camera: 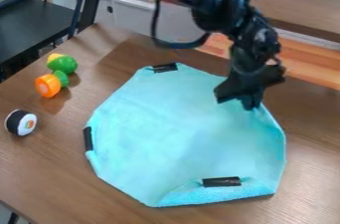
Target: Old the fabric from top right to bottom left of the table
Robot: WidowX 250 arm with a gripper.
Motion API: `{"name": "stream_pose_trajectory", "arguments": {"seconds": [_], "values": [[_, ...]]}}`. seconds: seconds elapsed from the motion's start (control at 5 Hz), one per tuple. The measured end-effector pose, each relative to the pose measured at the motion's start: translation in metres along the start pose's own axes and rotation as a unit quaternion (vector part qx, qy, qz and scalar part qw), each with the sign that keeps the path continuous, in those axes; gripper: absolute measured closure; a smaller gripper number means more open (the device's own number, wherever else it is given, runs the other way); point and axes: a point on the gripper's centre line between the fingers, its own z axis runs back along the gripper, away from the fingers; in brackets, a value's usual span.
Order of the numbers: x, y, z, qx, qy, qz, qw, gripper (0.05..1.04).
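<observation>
The gripper [237, 99] hangs down at the upper right edge of the turquoise fabric [166, 128], its lower end at or just over the cloth. The fabric lies spread on the brown table in a rough many-sided shape, with slight ripples. Black strips mark its top edge, its left edge and a narrow turned-up flap [229, 190] at the lower right. The part of the cloth right under the gripper is hidden.
Left of the cloth on the table [59, 168] are a yellow and green toy [61, 62], an orange and green toy [49, 84] and a toy sushi roll [21, 122]. A wooden ledge [305, 14] runs behind; a dark surface [33, 29] stands at the upper left.
</observation>
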Motion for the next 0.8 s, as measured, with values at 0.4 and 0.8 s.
{"name": "stream_pose_trajectory", "arguments": {"seconds": [0.4, 0.8], "values": [[0.0, 0.058, 0.033, 0.007, 0.026, -0.003, 0.9996, 1.031], [0.007, 0.116, 0.066, 0.009, 0.026, -0.045, 0.9986, 1.031]]}}
